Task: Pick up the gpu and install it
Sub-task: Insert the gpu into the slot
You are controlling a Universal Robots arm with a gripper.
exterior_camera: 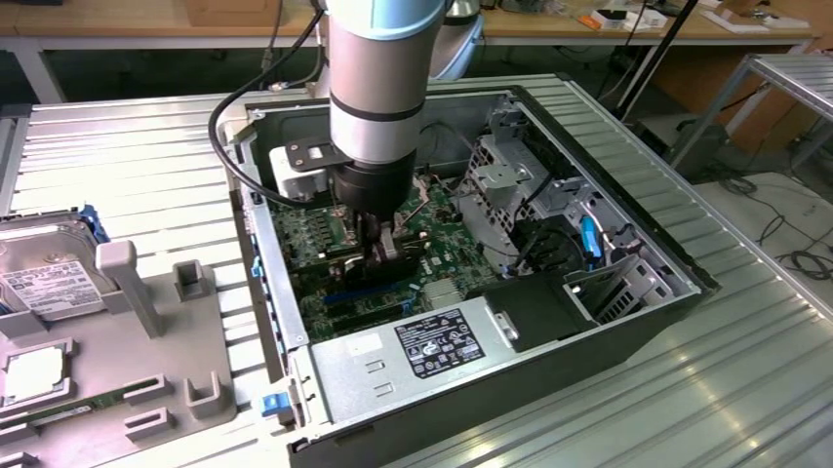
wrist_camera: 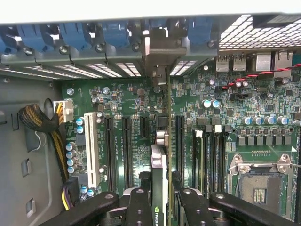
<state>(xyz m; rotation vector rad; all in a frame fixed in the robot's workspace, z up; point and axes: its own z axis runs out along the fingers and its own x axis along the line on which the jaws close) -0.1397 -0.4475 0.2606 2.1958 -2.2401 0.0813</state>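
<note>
Holding the gpu [wrist_camera: 159,174] on its thin edge, pinched in the tool [wrist_camera: 161,195], low over the green board [wrist_camera: 117,99] in the open case [exterior_camera: 521,400]. Keep it straight, in line with the long dark slots [wrist_camera: 179,141]; push down softly, evenly, without tilting.

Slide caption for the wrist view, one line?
Robot fingers grip the graphics card edge-on, parallel to the motherboard slots.

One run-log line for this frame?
step: install | jaws: closed on graphics card | card: on edge over motherboard slots, inside open case | seated: cannot tell
</note>
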